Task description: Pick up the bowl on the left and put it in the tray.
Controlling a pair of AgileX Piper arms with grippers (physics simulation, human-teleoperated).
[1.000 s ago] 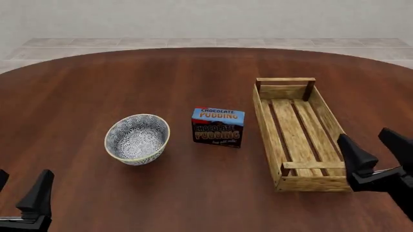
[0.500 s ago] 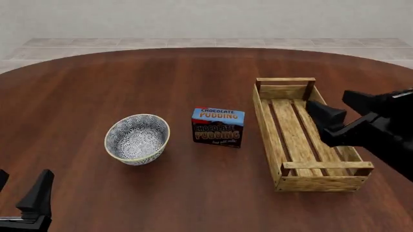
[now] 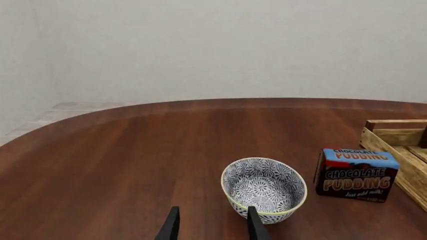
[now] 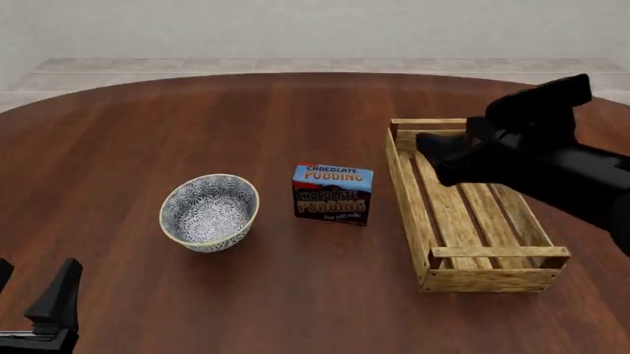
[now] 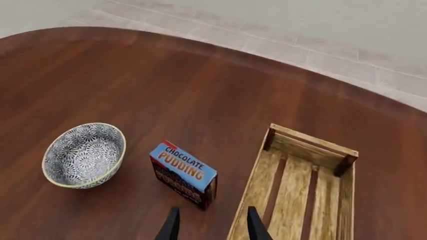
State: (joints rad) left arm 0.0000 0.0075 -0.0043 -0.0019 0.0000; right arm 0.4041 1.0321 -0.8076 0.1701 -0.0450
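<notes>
Ahead of my left gripper (image 3: 213,225), just right of its line, the bowl (image 4: 209,212) sits upright on the desk (image 4: 147,125); fingers apart, holding nothing. My right gripper (image 5: 212,224), fingers parted, hovers over the tray (image 4: 473,214), farther off.

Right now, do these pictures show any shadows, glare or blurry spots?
Front view: soft, even light, only a faint shadow under the bowl and the chocolate pudding box; no glare on the table. Left wrist view: sharp throughout, box lettering readable. Right wrist view: equally crisp, the tray slats clear.
</notes>
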